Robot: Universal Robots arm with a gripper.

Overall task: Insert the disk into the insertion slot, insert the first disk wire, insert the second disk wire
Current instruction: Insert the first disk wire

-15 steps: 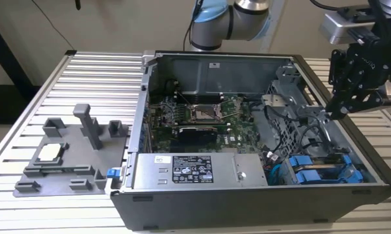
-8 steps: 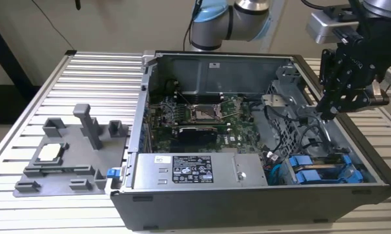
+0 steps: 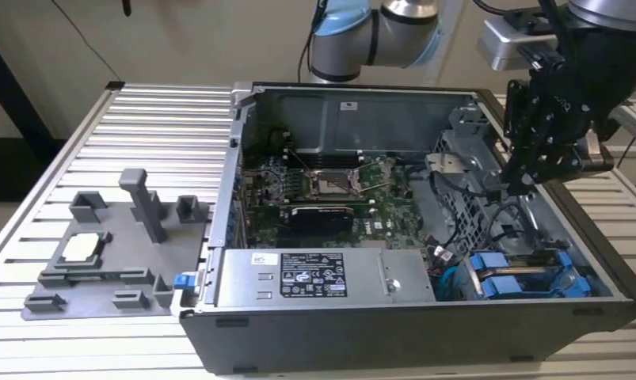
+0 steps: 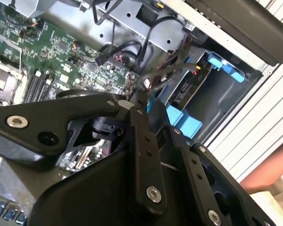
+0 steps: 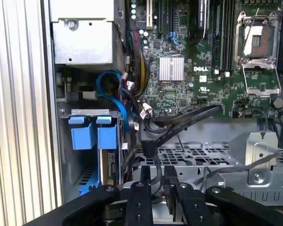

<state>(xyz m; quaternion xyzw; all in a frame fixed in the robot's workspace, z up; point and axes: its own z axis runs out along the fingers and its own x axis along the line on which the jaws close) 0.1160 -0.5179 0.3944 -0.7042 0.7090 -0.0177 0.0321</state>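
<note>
The disk's blue carrier tabs (image 3: 508, 279) sit in the insertion slot, the grey drive cage (image 3: 571, 297) at the case's front corner on the exterior view's right. In the first wrist view two blue tabs (image 5: 94, 134) stand side by side in the cage, with the drive's edge (image 5: 108, 165) below them. My gripper (image 3: 514, 182) hangs inside the case, above and behind the cage. Its fingers (image 5: 145, 181) are part open and empty, with a black disk wire (image 5: 156, 172) and its angled connector (image 5: 147, 148) just past the tips. In the second wrist view, the gripper (image 4: 137, 98) points toward the blue tabs (image 4: 181, 123).
The open case holds a green motherboard (image 3: 318, 186), a silver labelled power-supply box (image 3: 312, 277) and loose black and blue cables (image 5: 118, 94) beside the cage. A perforated metal bracket (image 5: 198, 157) lies near the fingers. A grey fixture (image 3: 106, 253) stands on the slatted table (image 3: 138, 119).
</note>
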